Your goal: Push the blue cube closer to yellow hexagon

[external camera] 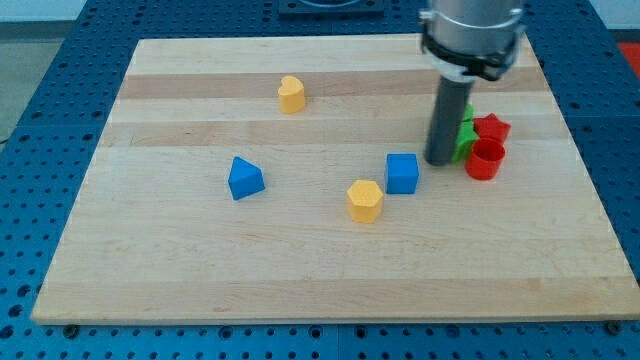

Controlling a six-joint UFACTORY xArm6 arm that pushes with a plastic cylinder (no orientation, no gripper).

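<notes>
Camera view shows the wooden table (150, 260). My tip (438, 161) stands upright just right of the blue cube (402, 173), with the yellow hexagon (365, 200) close at the cube's lower left. A green block (465, 135) and two red blocks (487, 158) crowd behind the rod. I have no hand, only the dark rod.

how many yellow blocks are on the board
2. One yellow block sits near the view's top; the yellow hexagon lies low centre, beside the blue cube. My tip may hide others.
</notes>
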